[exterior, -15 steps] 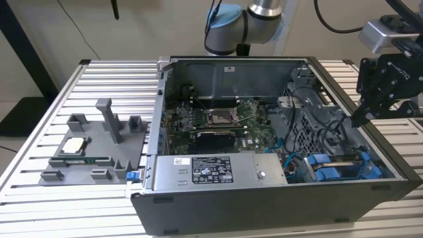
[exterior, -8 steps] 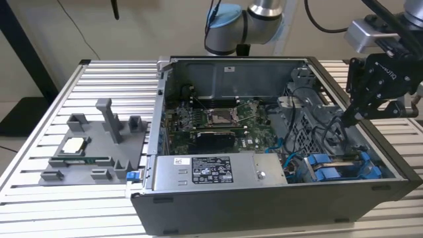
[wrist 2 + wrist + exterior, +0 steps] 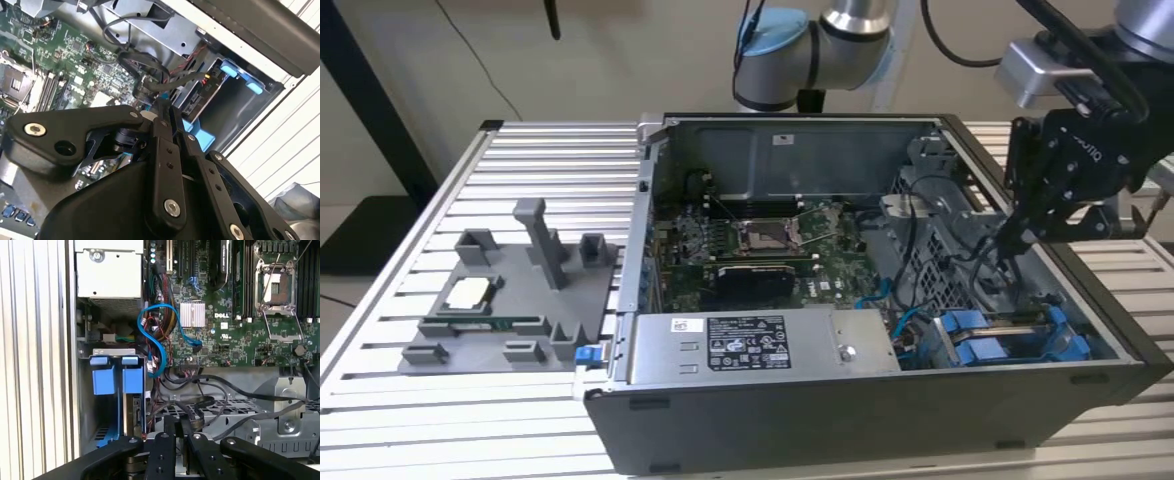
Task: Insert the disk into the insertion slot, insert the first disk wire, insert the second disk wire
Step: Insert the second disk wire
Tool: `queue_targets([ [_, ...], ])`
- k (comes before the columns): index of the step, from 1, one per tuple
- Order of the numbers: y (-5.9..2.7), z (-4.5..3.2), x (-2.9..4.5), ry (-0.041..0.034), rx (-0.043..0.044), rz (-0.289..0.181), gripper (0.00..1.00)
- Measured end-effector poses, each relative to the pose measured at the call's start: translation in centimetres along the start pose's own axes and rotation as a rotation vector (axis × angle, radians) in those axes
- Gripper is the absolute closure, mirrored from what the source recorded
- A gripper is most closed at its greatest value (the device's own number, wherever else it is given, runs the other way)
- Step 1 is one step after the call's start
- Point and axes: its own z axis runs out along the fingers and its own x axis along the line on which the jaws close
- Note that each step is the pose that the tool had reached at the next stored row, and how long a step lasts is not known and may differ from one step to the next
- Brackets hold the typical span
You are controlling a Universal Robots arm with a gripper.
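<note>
The disk's blue carrier sits inside the drive bay at the open computer case's front corner, on the exterior view's right. In the first wrist view two blue carrier tabs stand side by side in the insertion slot, with the disk's edge below them. My gripper hangs inside the case just above and behind that bay. Its fingers are pressed together on a black disk wire, whose loop runs off the fingertips. The bay's connectors lie just beyond the wire's end.
The motherboard covers the case floor and the power supply lies along the front. A blue data cable loops over the motherboard's edge, and black cables cross over the metal drive cage. A grey fixture plate with parts rests on the slatted table at the exterior view's left.
</note>
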Motion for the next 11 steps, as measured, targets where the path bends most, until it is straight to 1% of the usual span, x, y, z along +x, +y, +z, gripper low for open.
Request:
queue_targets([
  [3,0.06,0.12,0.53,-0.0008,-0.0001,0.0,0.84],
  [7,0.2,0.56,1.06,-0.0021,0.0,0.0,0.84],
  [9,0.24,0.68,1.2,-0.002,0.0,-0.001,0.84],
  [11,0.24,0.67,1.25,0.0007,0.0,-0.001,0.84],
])
